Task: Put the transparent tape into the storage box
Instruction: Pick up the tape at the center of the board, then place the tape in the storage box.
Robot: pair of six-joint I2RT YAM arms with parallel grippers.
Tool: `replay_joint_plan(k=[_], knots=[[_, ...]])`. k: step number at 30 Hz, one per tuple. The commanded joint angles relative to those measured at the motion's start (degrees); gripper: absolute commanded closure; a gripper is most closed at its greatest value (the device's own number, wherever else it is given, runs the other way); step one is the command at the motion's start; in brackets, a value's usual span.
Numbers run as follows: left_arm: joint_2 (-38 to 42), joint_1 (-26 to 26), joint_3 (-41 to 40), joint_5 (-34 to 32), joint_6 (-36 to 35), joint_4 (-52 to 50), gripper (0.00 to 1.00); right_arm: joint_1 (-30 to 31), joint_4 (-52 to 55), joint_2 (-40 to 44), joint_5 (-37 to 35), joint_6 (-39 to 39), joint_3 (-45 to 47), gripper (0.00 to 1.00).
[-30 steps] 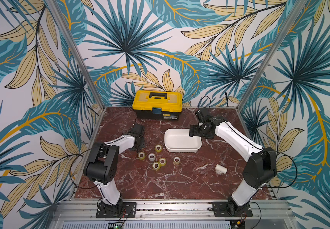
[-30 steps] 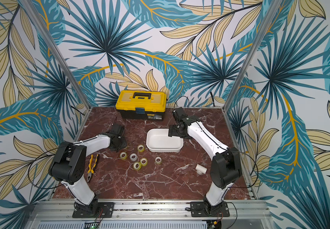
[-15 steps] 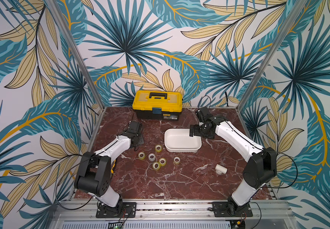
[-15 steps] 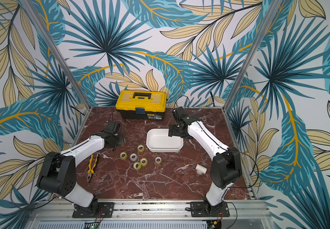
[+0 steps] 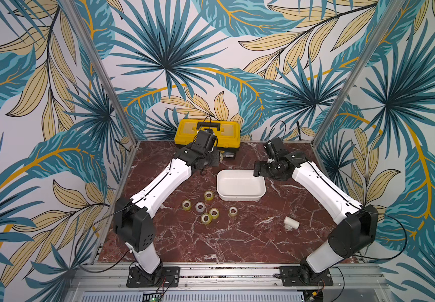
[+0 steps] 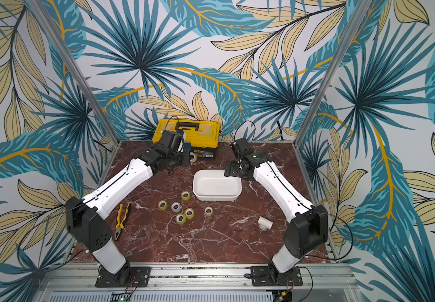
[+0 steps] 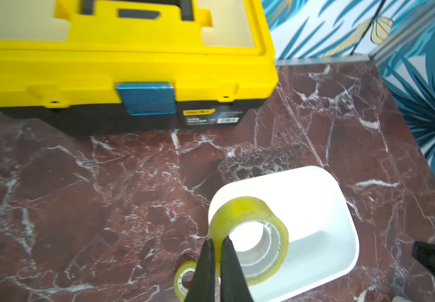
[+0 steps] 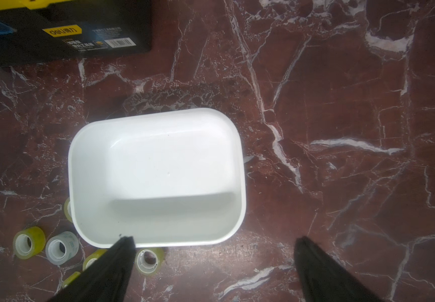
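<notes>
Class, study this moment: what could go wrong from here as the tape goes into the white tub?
The left gripper pinches only the wall of the held tape roll, so it may twist or slip out on the way. The open right gripper hangs at the edge of the storage box, so the arms might clash there.

a dark red marble table [image 5: 211, 243] with white veins carries a yellow-and-black toolbox [image 5: 228, 130] at its back edge, a white storage box [image 5: 239, 197] near the middle, six tape rolls [image 5: 209, 195] clustered just in front of it, one paler [image 5: 200, 207], a white pipe fitting [image 5: 291, 223] front right, and yellow-handled pliers [image 6: 121, 218] far left.
</notes>
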State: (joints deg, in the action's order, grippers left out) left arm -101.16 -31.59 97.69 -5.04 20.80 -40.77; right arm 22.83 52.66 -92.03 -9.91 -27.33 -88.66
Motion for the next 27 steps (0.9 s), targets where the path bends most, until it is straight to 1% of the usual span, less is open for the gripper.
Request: replay_joint_plan(k=[1,7,11,14,18,22,27], knots=[[-5.7,-3.1,6.0,1.2,-2.5,-5.6,1.00,0.2,1.7,1.7,-1.1,0.3,1.6,0.00],[-15.5,-5.9,11.9,4.3,-2.3,-5.6,1.00,0.2,1.7,3.2,-1.4,-0.6,3.6,0.00],[-23.1,-8.2,17.5,5.8,-2.0,-5.0,1.00,0.2,1.7,3.5,-1.1,-1.0,4.1,0.00],[-27.2,-8.8,19.8,6.7,-0.5,-3.5,1.00,0.2,1.7,4.0,-0.7,-2.0,4.4,0.00],[-30.4,-8.8,20.8,6.5,1.0,-0.4,1.00,0.2,0.7,6.1,0.2,-3.2,6.0,0.00],[-33.1,-8.9,22.2,7.2,2.2,2.1,1.00,0.2,-0.1,7.5,0.9,-2.8,7.5,0.00],[-34.4,-9.4,20.9,7.6,4.6,7.7,1.00,0.2,-1.4,7.0,2.5,-2.3,8.4,0.00]])
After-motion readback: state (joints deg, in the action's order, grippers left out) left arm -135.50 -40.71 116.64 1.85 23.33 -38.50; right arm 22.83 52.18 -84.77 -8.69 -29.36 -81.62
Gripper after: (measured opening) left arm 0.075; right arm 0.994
